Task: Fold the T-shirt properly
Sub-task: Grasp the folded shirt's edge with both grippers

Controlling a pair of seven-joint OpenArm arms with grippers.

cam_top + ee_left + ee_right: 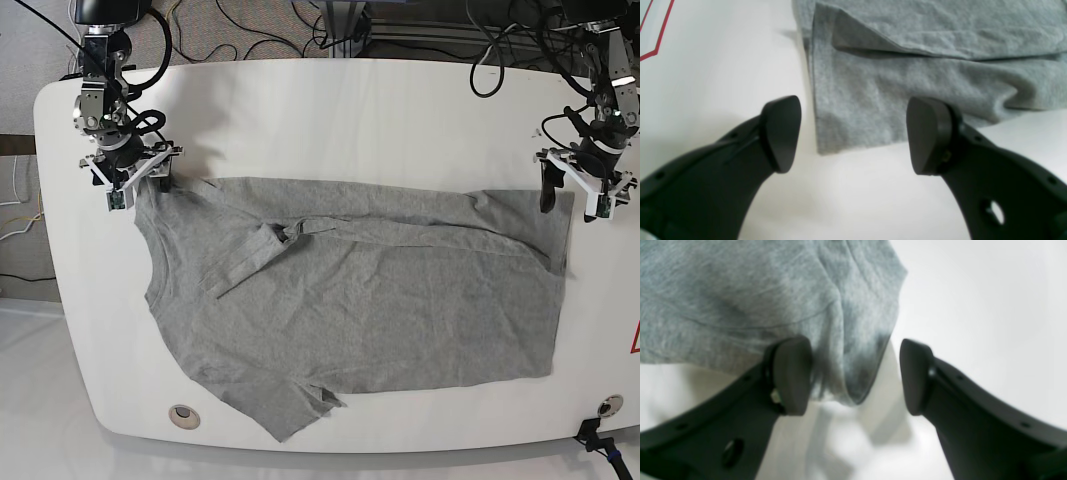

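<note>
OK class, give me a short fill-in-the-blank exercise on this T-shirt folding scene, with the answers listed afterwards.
1. The T-shirt is the colour ____.
2. It lies on a ____ table.
3. The jaws of the left gripper stand ____, with nothing gripped between them.
4. In the right wrist view, the cloth edge hangs ____ the fingers of the right gripper.

Missing words: grey; white; open; between

Bright, even light fills all three views. In the base view the white table is nearly blown out, with only faint shadows. Both wrist views are soft. In the right wrist view the T-shirt is blurred and the right gripper casts pale shadows at the bottom centre. In the left wrist view the left gripper shadows the left side.
</note>
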